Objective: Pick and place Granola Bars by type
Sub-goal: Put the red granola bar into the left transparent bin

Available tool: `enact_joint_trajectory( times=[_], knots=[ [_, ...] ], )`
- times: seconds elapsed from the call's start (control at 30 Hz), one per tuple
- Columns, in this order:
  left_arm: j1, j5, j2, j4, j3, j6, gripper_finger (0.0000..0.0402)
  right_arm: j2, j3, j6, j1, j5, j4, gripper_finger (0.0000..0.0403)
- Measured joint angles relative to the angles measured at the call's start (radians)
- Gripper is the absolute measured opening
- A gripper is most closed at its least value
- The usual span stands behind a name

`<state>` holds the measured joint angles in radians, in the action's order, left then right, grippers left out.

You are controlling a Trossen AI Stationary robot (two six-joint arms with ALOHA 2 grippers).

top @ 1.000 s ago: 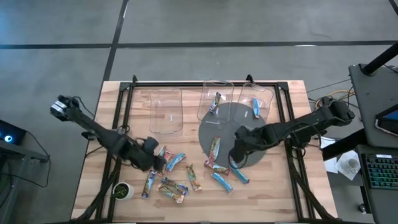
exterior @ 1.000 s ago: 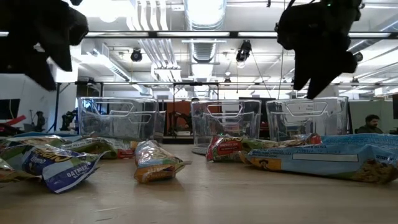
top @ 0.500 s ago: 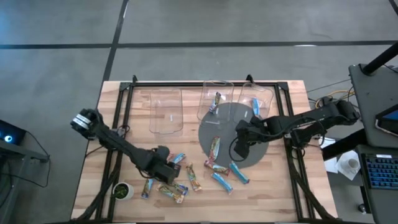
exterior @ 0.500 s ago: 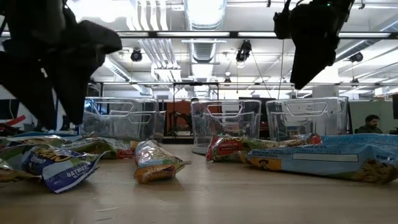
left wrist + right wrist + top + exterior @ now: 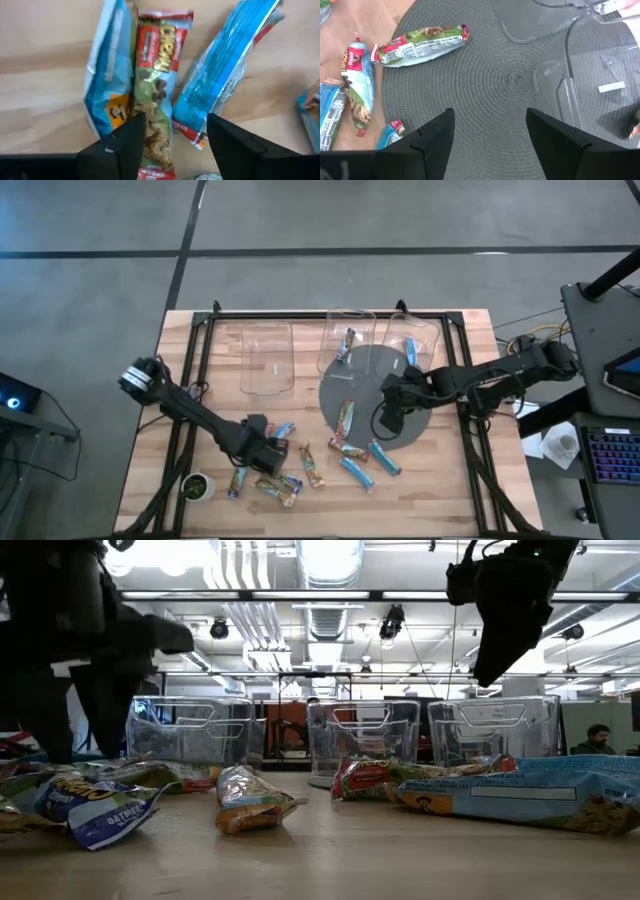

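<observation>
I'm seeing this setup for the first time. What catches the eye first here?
The scatter of shiny wrapped granola bars on the wooden table's front half, where the open left gripper hangs low over them. Then the round dark woven mat at centre, with the open right gripper above it, and three clear plastic bins behind.

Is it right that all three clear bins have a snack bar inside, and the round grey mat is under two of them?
Not quite. In the high view the left bin is empty; only the middle bin and the right bin hold a snack bar. The round grey mat does sit under those two.
</observation>
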<state>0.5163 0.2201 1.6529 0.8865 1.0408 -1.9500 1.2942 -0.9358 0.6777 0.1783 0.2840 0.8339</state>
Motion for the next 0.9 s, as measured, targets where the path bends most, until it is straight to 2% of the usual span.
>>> enact_joint_trajectory(
  times=[0.2, 0.47, 0.57, 0.9],
  knots=[
    [-0.004, 0.006, -0.006, 0.063, -0.010, 0.019, 0.0193, 0.000, 0.003, 0.004, 0.000, 0.000, -0.004, 0.0235],
    [-0.011, 0.002, -0.006, 0.014, -0.068, 0.058, 0.0193, 0.002, 0.003, 0.030, -0.003, 0.010, -0.017, 0.0240],
    [-0.012, 0.012, -0.006, -0.030, -0.068, 0.068, 0.0193, 0.003, 0.005, 0.050, -0.003, 0.024, -0.017, 0.0238],
    [-0.013, 0.063, -0.006, -0.015, -0.044, 0.072, 0.0193, 0.003, 0.007, 0.101, -0.003, 0.033, -0.017, 0.0239]
  ],
)
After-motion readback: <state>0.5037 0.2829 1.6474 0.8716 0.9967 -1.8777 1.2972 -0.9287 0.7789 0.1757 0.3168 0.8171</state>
